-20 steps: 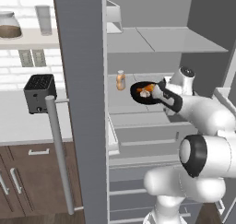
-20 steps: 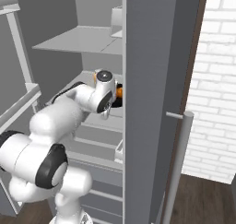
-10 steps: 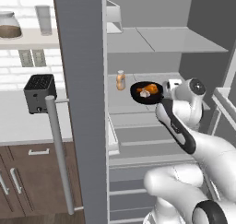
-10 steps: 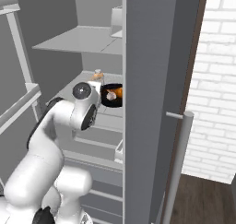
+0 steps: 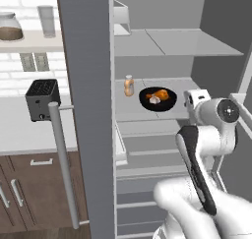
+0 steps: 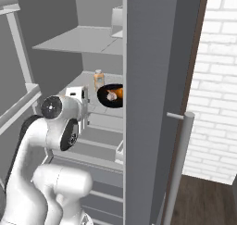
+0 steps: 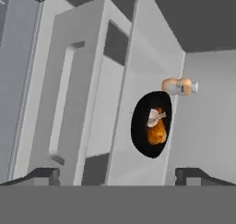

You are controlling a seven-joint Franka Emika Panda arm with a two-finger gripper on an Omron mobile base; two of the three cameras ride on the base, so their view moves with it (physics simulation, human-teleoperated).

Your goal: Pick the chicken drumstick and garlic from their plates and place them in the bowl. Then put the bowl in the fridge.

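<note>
The bowl (image 5: 157, 99), holding drumstick (image 5: 161, 93) and garlic (image 5: 154, 100) on the fridge (image 5: 86, 85) shelf, looks stiff, glossy, best gripped by its rim; the gripper (image 7: 118, 176) hangs wide, empty.

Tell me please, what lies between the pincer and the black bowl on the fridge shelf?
Nothing: in the hand view, only bare pale shelf lies between the open pincer and the bowl. The small bottle stands beyond the bowl, not between.

Home kitchen: open fridge (image 5: 88, 61), toaster (image 5: 41, 99) on counter (image 5: 15, 130), wood cabinets (image 5: 34, 194).
</note>
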